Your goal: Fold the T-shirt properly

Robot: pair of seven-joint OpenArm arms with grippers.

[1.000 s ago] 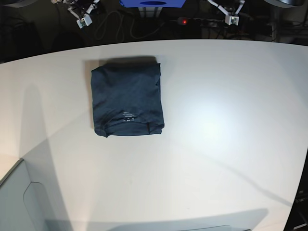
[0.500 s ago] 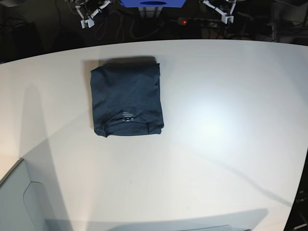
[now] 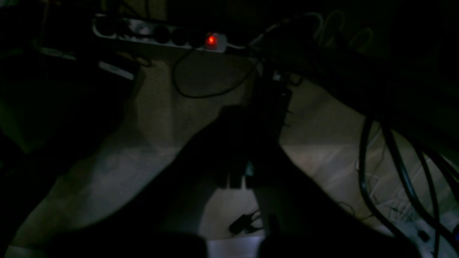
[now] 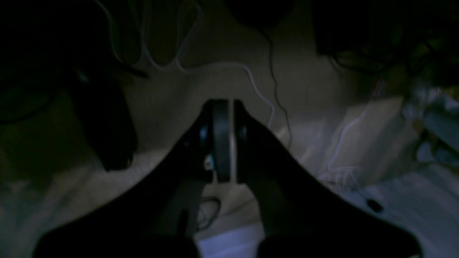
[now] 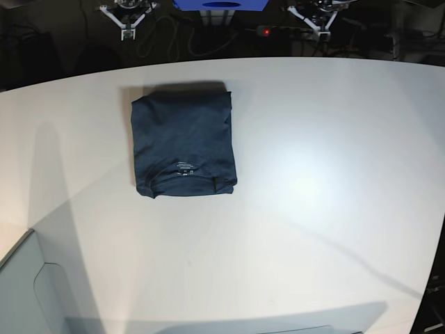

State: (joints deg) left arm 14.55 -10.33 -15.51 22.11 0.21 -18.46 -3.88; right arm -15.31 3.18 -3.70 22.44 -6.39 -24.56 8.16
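Observation:
The dark navy T-shirt [image 5: 183, 142] lies folded into a compact rectangle on the white table [image 5: 313, 174], left of centre, with its neckline and pale label [image 5: 185, 168] at the near edge. Both grippers are far from it, beyond the table's far edge. My left gripper [image 5: 313, 21] is at the top right of the base view and my right gripper [image 5: 126, 26] at the top left. In the left wrist view the left gripper [image 3: 247, 118] is a dark silhouette with its fingers together. In the right wrist view the right gripper [image 4: 231, 107] has its fingers nearly touching and holds nothing.
A blue box [image 5: 221, 4] stands behind the table's far edge. A power strip with a red light [image 3: 211, 40] and loose cables [image 3: 394, 172] lie on the dim floor under the wrist cameras. A grey object [image 5: 28, 292] sits at the near left corner.
Both grippers have come down, moved closer together and turned. The folded T-shirt has not moved.

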